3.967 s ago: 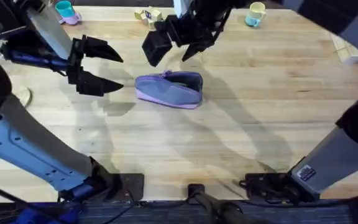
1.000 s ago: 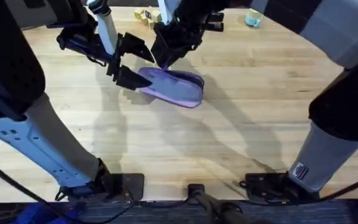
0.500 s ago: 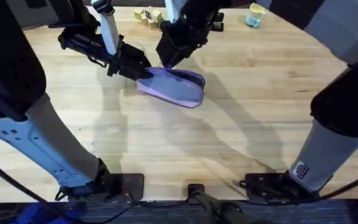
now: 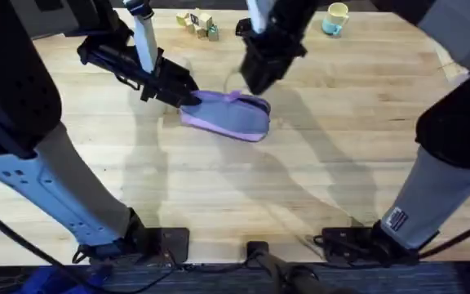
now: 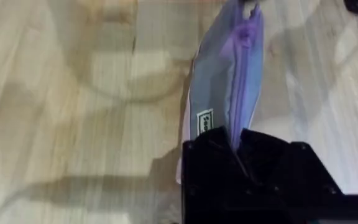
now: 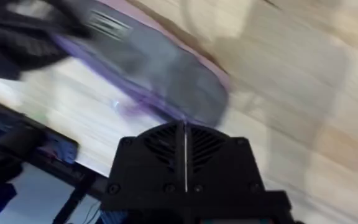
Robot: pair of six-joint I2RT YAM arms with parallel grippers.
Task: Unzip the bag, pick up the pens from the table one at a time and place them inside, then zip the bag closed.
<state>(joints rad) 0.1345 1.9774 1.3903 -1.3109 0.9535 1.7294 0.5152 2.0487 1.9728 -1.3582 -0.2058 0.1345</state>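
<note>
The lavender bag [image 4: 227, 114] lies on the table [image 4: 325, 163] at centre back, its bluish-grey panel facing the front. My left gripper [image 4: 188, 96] is shut on the bag's left end. In the left wrist view the fabric [image 5: 225, 93] is pinched between the black fingers [image 5: 210, 155]. My right gripper [image 4: 255, 82] hangs just above the bag's right end. Its wrist view shows the bag [image 6: 160, 68] close beyond its gripper [image 6: 185, 134], whose fingers are pressed together with nothing seen between them. The pens are out of view.
A yellow and teal mug [image 4: 335, 18] stands at the back right. Small blocks [image 4: 198, 20] sit at the back centre. A pale object [image 4: 455, 69] lies at the right edge. Bare wood spreads in front of the bag.
My left gripper, open beside the bag a second ago, has shut on its left end. The right gripper has swung right, from over the bag's left half to its right end.
</note>
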